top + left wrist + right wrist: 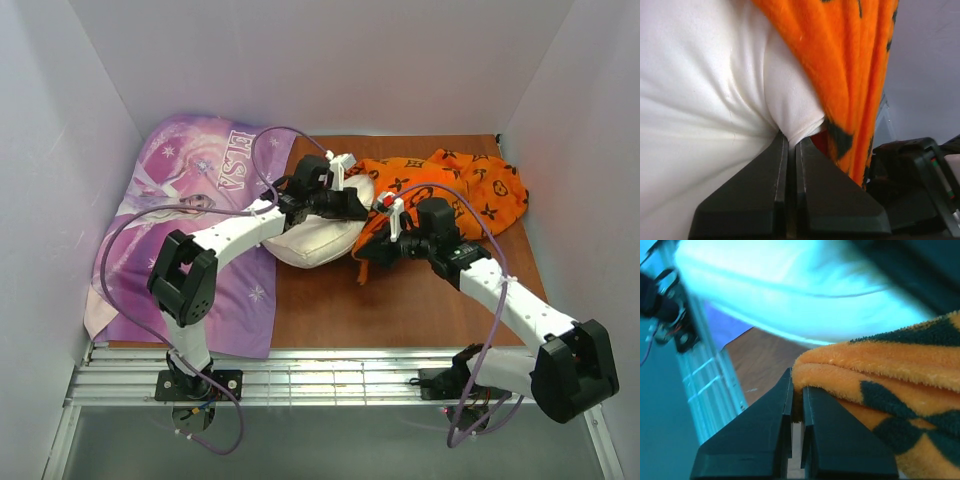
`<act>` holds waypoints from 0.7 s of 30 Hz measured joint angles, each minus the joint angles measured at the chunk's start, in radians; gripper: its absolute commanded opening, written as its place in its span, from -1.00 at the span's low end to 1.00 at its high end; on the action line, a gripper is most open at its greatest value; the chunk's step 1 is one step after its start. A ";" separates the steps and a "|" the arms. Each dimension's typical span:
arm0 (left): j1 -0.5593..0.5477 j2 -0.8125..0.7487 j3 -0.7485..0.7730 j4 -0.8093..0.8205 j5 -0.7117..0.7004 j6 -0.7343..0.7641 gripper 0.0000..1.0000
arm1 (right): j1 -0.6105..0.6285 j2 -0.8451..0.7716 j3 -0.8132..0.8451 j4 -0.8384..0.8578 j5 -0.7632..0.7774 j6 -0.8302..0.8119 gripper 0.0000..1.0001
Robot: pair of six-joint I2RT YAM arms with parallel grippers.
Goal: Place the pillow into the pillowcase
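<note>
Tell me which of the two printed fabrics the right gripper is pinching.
The orange pillowcase with black motifs: the right gripper is shut on its folded edge. The purple Elsa fabric lies far left, away from it.

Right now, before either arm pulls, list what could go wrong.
The right hand pinches only the edge of a pillowcase fold with its tips; a pull may slip it free.
The left hand grips a small tuck of the pillow, which could slide out or just stretch.
Most of the pillowcase lies bunched behind, so its opening may not spread.
</note>
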 measured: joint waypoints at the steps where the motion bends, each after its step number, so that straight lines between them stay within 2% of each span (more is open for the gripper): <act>1: 0.000 -0.024 -0.019 0.011 -0.004 -0.011 -1.00 | 0.024 -0.019 -0.002 -0.019 -0.011 -0.019 -0.97; 6: -0.030 -0.070 -0.169 0.085 -0.014 -0.058 -1.00 | 0.056 -0.046 -0.053 -0.151 -0.117 -0.117 -0.97; 7: -0.039 -0.059 -0.198 0.097 -0.013 -0.067 -1.00 | 0.056 -0.039 -0.060 -0.194 -0.129 -0.133 -0.45; 9: -0.051 -0.033 -0.256 0.124 -0.006 -0.070 -1.00 | 0.056 -0.020 -0.057 -0.287 -0.134 -0.163 -0.23; 11: -0.058 -0.011 -0.316 0.148 -0.006 -0.056 -1.00 | 0.052 -0.004 0.000 -0.423 -0.155 -0.212 -0.16; 14: -0.051 -0.007 -0.393 0.193 0.033 -0.010 -0.14 | -0.004 0.004 0.200 -0.561 -0.125 -0.271 0.14; 15: -0.048 -0.021 -0.405 0.198 0.048 0.008 0.30 | -0.033 0.003 0.266 -0.568 -0.099 -0.285 0.28; 17: -0.047 -0.091 -0.444 0.216 0.074 0.045 0.53 | -0.080 0.008 0.375 -0.555 -0.013 -0.301 0.32; 18: -0.048 -0.133 -0.460 0.214 0.075 0.066 0.57 | -0.092 0.013 0.414 -0.542 0.042 -0.306 0.40; 21: -0.046 -0.269 -0.486 0.151 0.058 0.142 0.62 | -0.098 0.106 0.521 -0.512 0.217 -0.308 0.48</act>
